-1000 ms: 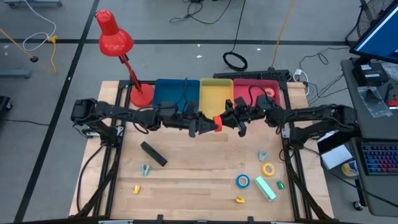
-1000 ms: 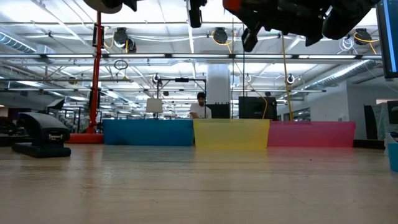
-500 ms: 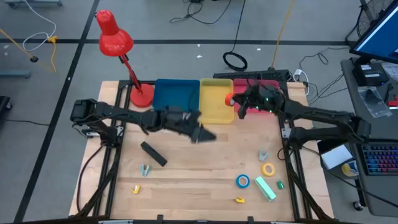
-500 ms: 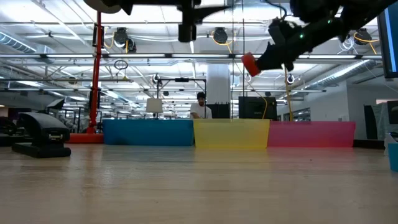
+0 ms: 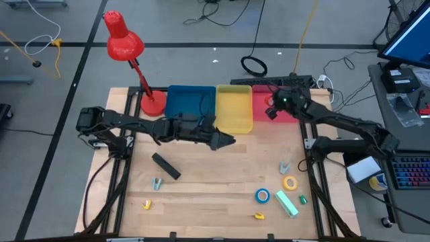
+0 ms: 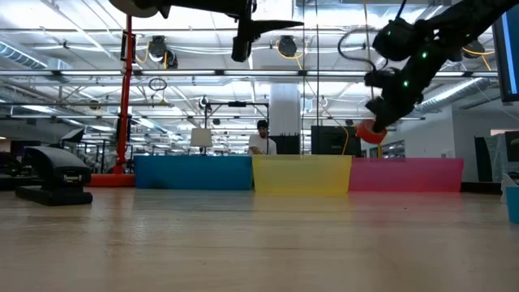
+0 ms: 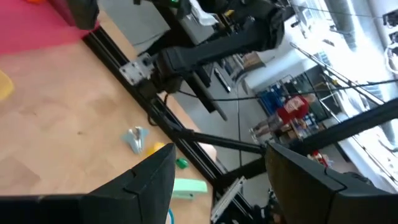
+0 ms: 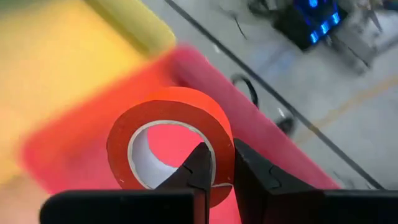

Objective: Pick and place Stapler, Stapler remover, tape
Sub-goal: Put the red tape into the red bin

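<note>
While my right jaws (image 8: pixel 216 167) hang over the pink bin (image 5: pixel 290 117) at the back of the tabletop (image 5: pixel 215 181), they are clamped on the rim of an orange-red tape roll (image 8: pixel 171 144), which hangs above the bin, clear of its floor. My left jaws (image 5: pixel 227 140) stand apart and hold nothing, raised over the bare wood just in front of the blue bin (image 5: pixel 191 104) and the yellow bin (image 5: pixel 234 107). On the left half of the tabletop lies the black stapler (image 5: pixel 165 166), and near it a small grey staple remover (image 5: pixel 157 183) and a small yellow piece (image 5: pixel 146 204). On the right half a second grey staple remover (image 5: pixel 285 167) lies just behind the yellow tape roll (image 5: pixel 289 182), with the blue tape roll (image 5: pixel 262 196) in front of that, beside a pale green block (image 5: pixel 287 204), a small dark green piece (image 5: pixel 302 199) and another small yellow piece (image 5: pixel 259 216). A red desk lamp (image 5: pixel 127 50) stands at the back left corner. Seen from tabletop height, a person (image 6: pixel 261 139) sits in the room beyond the bins
</note>
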Controlling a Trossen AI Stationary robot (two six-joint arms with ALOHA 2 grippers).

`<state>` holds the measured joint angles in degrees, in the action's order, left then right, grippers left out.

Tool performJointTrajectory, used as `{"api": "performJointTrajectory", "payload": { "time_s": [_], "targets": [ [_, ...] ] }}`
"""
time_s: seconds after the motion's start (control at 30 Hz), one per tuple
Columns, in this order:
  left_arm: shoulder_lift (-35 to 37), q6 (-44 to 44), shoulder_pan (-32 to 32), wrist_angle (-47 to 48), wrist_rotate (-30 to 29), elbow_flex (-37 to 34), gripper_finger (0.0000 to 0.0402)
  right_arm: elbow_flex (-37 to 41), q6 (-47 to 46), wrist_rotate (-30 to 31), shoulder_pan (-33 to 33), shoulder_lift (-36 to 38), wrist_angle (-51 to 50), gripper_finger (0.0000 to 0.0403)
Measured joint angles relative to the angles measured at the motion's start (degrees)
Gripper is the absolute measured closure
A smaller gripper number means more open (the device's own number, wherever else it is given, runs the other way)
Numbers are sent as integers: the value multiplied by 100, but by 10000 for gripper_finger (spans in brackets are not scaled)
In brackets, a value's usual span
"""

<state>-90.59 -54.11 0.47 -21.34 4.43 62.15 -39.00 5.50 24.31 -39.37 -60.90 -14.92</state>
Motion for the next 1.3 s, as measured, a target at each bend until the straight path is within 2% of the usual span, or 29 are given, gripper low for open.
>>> {"api": "performJointTrajectory", "payload": {
  "time_s": [0.2, 0.37, 0.8, 1.1, 1.3],
  "targets": [
    [0, 42, -31, 7, -204, 0, 156, -4, 81, 190, -440, -560, -248, 372],
    [0, 42, -61, 11, -322, 0, 156, -2, 218, 750, -713, -975, -731, 372],
    [0, 148, -57, 13, -361, 0, 156, -2, 416, 747, -1096, -1338, -1363, 369],
    [0, 263, -55, 16, -361, 0, 156, -2, 507, 649, -1094, -1338, -1416, 366],
    [0, 276, -50, 16, -359, 0, 156, -2, 302, -40, -1094, -1338, -1132, 368]
  ]
}}
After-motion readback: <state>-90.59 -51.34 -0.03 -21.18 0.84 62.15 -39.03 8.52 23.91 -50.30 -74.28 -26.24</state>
